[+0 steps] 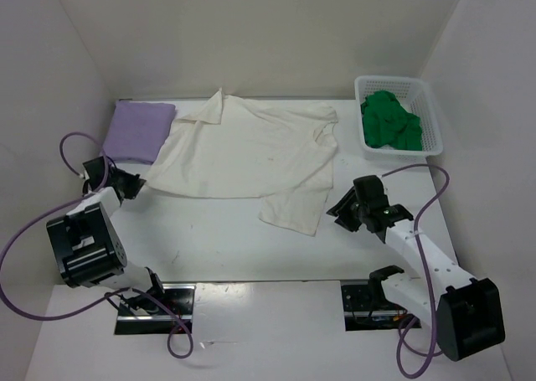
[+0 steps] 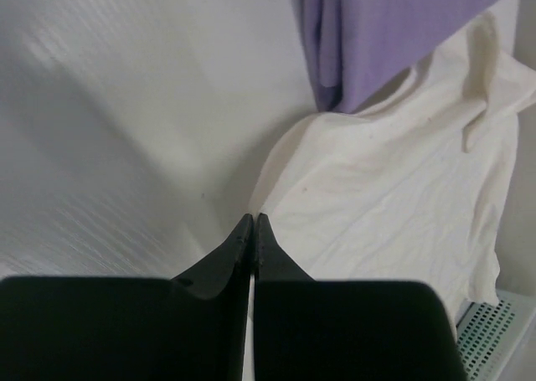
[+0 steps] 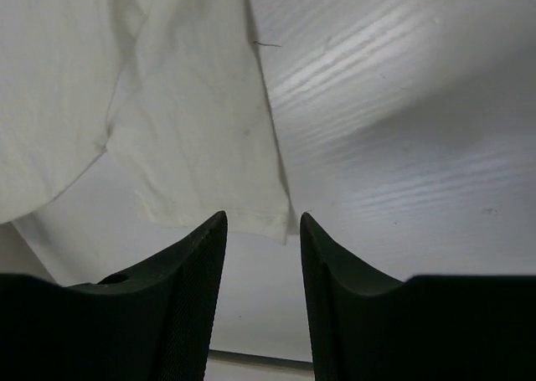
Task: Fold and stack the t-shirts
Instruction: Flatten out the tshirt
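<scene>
Three t-shirts show together only in the top view. The lavender t-shirt [image 1: 141,130] lies folded at ten o'clock on the table [image 1: 209,239]. The cream t-shirt [image 1: 251,155] lies spread and rumpled across the middle toward twelve o'clock, its left edge touching the lavender one and one sleeve trailing toward five o'clock. The green t-shirt [image 1: 389,121] sits at two o'clock.

That view also places the arms. The left gripper [image 1: 132,184] is at nine o'clock, near the cream shirt's near-left corner. The right gripper [image 1: 337,209] is at four o'clock, just beside the trailing sleeve. How their jaws stand is hard to read from above.

The wrist views settle it. In the left wrist view the left gripper's two fingers are pressed tip to tip with the edge of the cream cloth pinched between them. The lavender fold lies beyond at one o'clock. In the right wrist view the right gripper's jaws stand apart and hold nothing, and the hem of the cream sleeve hangs just ahead of the gap. Neither wrist view shows the green shirt.

One container is present, the white lattice basket [image 1: 435,138] at two o'clock. It holds the green t-shirt, bunched and unfolded, filling most of it.
</scene>
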`<control>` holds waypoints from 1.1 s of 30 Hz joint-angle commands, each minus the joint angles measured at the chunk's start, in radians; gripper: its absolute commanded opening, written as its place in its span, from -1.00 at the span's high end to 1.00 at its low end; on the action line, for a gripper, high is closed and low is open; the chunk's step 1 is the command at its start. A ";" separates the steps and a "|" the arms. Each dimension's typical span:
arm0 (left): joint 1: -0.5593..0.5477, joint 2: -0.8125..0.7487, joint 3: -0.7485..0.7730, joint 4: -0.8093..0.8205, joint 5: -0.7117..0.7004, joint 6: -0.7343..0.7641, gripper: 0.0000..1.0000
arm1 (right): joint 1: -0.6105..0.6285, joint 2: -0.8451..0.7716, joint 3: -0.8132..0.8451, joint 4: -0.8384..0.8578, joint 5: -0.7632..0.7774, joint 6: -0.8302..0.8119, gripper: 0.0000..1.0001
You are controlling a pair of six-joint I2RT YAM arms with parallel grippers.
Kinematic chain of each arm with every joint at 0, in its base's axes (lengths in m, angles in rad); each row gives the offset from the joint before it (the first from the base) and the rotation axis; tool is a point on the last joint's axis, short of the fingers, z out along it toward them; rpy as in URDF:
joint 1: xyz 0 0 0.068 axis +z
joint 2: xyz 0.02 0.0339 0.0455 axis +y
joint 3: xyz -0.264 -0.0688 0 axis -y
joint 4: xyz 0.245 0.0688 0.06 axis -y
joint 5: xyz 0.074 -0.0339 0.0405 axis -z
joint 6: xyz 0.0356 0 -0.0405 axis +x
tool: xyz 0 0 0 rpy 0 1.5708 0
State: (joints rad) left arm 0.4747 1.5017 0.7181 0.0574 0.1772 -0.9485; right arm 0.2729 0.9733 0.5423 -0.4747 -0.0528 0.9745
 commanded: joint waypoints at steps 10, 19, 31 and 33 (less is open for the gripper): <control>-0.116 -0.089 0.023 0.013 0.054 -0.001 1.00 | 0.231 0.113 -0.102 0.094 0.041 0.258 0.07; -0.154 -0.092 0.023 0.013 0.064 -0.001 1.00 | 0.242 0.194 -0.122 0.192 0.069 0.294 0.08; -0.174 -0.164 0.029 -0.057 0.064 0.046 1.00 | 0.242 0.158 -0.003 0.112 0.148 0.231 1.00; -0.191 -0.173 0.058 -0.083 0.085 0.062 1.00 | 0.242 0.056 0.154 0.030 0.226 0.164 1.00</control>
State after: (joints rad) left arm 0.3088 1.3754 0.7204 0.0055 0.2272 -0.9371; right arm 0.5083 1.1526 0.5049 -0.3649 0.0437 1.2278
